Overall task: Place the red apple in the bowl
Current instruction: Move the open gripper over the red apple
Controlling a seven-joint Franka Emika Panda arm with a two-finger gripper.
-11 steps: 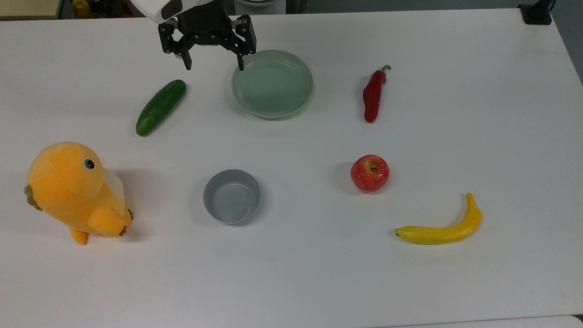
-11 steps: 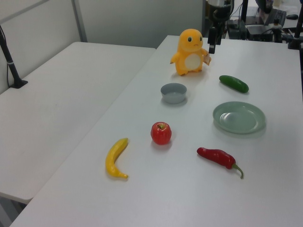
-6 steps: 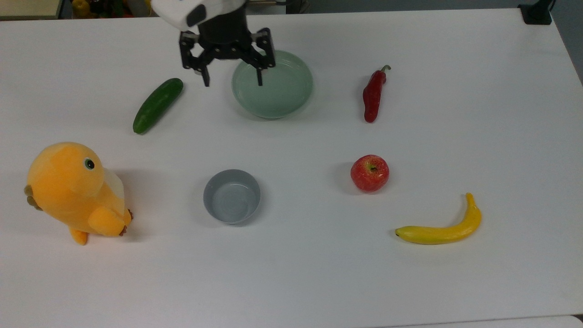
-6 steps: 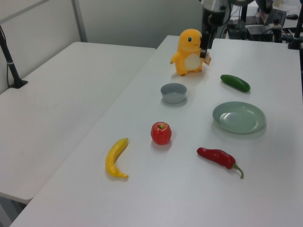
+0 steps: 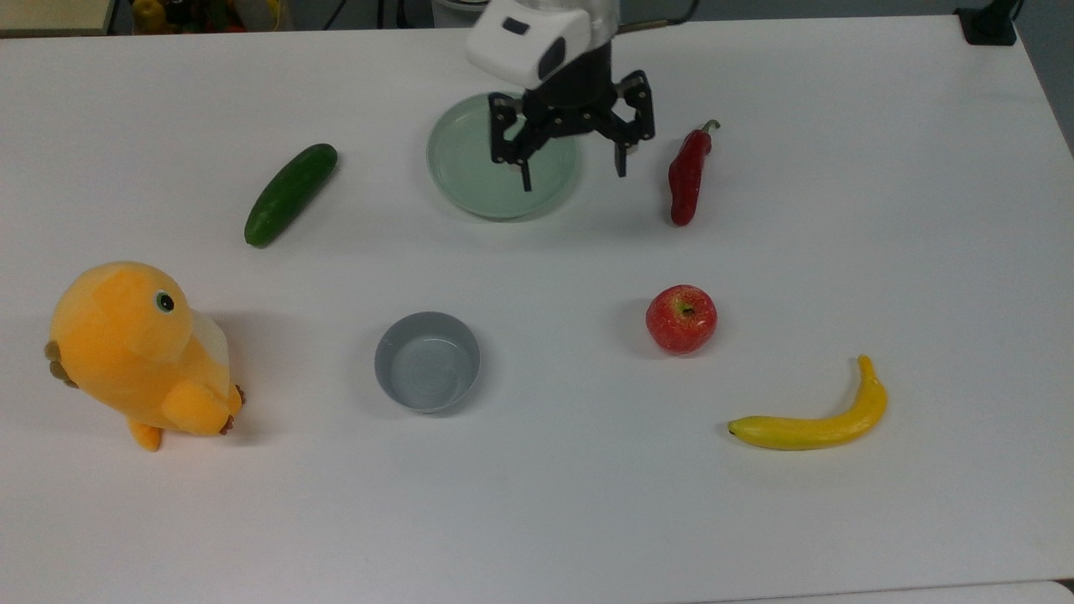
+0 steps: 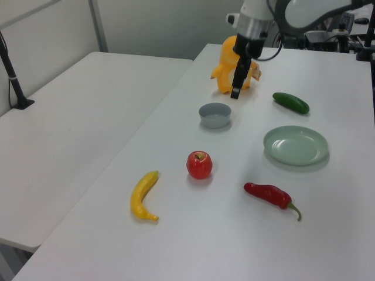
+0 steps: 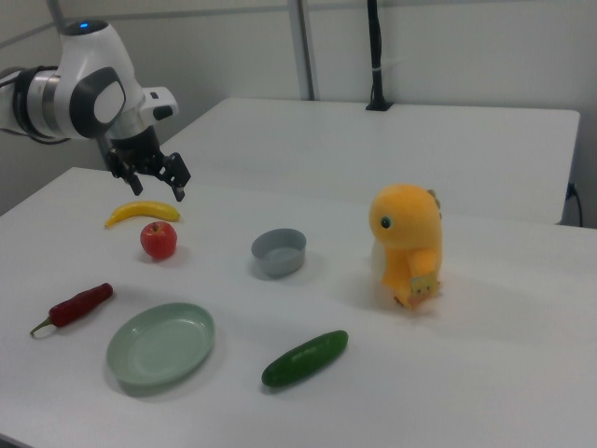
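The gripper [image 5: 573, 170] is held above the counter [image 5: 537, 520] with fingers spread and empty. The apple [image 5: 681, 318] sits well apart from the bowl [image 5: 427, 361]. The chili [image 5: 688, 174] nearby could be approached by mistake.

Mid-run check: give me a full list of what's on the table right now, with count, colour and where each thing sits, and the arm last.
apple: 1, red, top view's right of centre, resting on the table, free
bowl: 1, grey, empty, top view's centre-left
dish: 1, pale green, shallow, empty, top view's upper centre
chili pepper: 1, red, top view's right of the dish
cucumber: 1, green, top view's left of the dish
banana: 1, yellow, top view's lower right, below the apple
plush toy: 1, orange, upright, top view's far left
table: 1, white
gripper: 1, black fingers on a white arm, open, holding nothing, raised between the dish and the chili pepper in the top view
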